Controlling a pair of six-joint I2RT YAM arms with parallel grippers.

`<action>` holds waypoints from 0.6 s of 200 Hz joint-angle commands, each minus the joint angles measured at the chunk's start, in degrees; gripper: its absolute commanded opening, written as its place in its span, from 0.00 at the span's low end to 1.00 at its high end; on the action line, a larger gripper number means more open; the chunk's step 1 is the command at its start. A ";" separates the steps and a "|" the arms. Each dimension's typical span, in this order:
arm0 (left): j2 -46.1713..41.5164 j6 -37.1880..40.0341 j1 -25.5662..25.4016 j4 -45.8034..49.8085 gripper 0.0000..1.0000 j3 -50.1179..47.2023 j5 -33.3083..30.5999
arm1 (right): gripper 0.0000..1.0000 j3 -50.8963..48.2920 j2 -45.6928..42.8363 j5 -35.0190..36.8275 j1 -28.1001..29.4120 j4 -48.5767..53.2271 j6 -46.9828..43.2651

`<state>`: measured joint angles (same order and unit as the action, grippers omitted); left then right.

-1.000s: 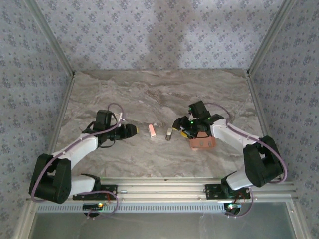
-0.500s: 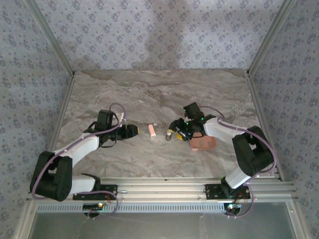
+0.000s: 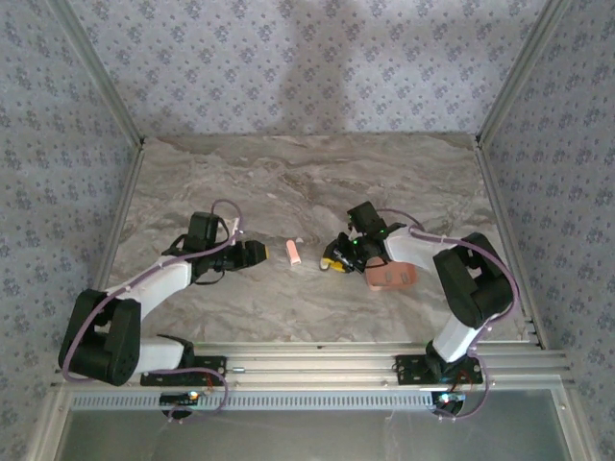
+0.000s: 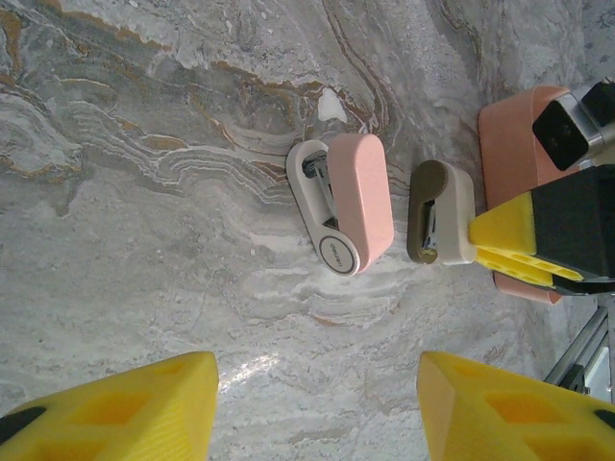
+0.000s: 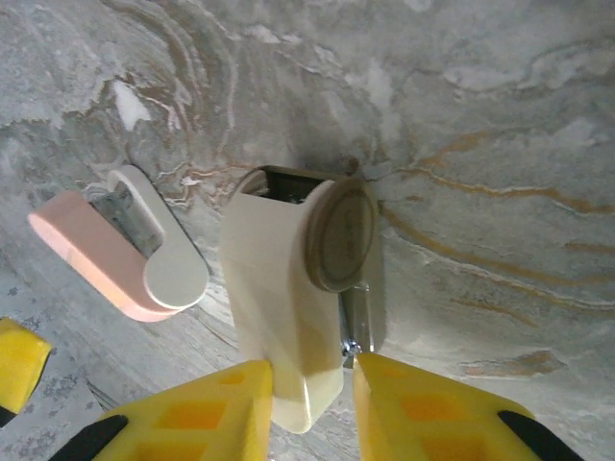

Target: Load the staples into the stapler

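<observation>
Right wrist view: right hand (image 5: 312,373) clenched on cream stapler (image 5: 269,279), fingers (image 5: 202,411) against its sides

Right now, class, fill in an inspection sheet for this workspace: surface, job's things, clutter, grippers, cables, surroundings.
Surface: marble-pattern table, with a small white fleck beside the pink stapler.
Job's things: pink stapler stands upright mid-table; a beige device lies just beside it, not touching.
Clutter: salmon tray next to the beige device, on the right arm's side.
Grippers: left gripper open, nothing between its jaws, facing the pink stapler; right gripper clamps the beige device from both sides.
Cables: lilac cables loop along both arms, none lying across the things.
Surroundings: patterned walls; metal frame rail at the near edge.
</observation>
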<state>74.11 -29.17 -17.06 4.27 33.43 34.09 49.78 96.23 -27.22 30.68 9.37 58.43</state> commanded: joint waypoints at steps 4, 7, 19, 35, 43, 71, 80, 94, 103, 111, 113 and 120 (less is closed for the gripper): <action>-0.03 0.82 -0.34 -0.06 0.57 -0.03 1.10 | 0.26 -2.57 3.44 5.68 0.39 7.87 -2.08; -0.02 0.86 -0.34 -0.08 0.57 -0.03 1.12 | 0.26 -2.64 3.53 5.90 0.34 8.20 -2.22; -0.04 0.86 -0.34 -0.07 0.57 -0.12 1.13 | 0.24 -3.44 4.24 6.29 0.40 8.48 -2.24; -0.03 0.87 -0.34 -0.21 0.57 -0.21 0.94 | 0.23 -4.32 5.17 7.11 0.57 8.44 -2.11; -0.06 0.87 -0.34 -0.23 0.57 -0.14 0.85 | 0.23 -4.57 5.78 7.54 0.53 8.52 -2.25; -0.42 0.61 -0.34 -0.44 0.57 -0.08 0.22 | 0.24 -4.81 7.12 8.19 0.66 8.13 -3.56; -1.00 0.69 -0.33 -0.10 0.58 0.27 -0.59 | 0.27 -4.24 5.94 8.89 0.86 8.12 -4.25; -2.44 0.70 -0.34 0.24 0.60 0.79 -2.82 | 0.34 -2.45 3.07 10.51 1.11 8.86 -5.84; -3.56 0.82 -0.33 0.66 0.62 1.32 -4.93 | 0.39 -1.07 0.89 11.43 1.18 9.59 -7.13; -4.77 1.02 -0.28 1.08 0.64 1.90 -7.25 | 0.43 0.27 -1.28 12.60 1.26 10.38 -8.61; -5.05 1.10 -0.26 1.37 0.65 2.06 -7.91 | 0.45 0.59 -1.89 12.87 1.28 10.51 -9.07; -6.20 1.51 -0.26 1.84 0.67 2.52 -10.33 | 0.49 1.62 -3.88 14.19 1.31 11.41 -10.24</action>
<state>71.99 -28.97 -17.06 4.93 33.52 30.52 49.87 95.20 -23.22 31.33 11.38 53.12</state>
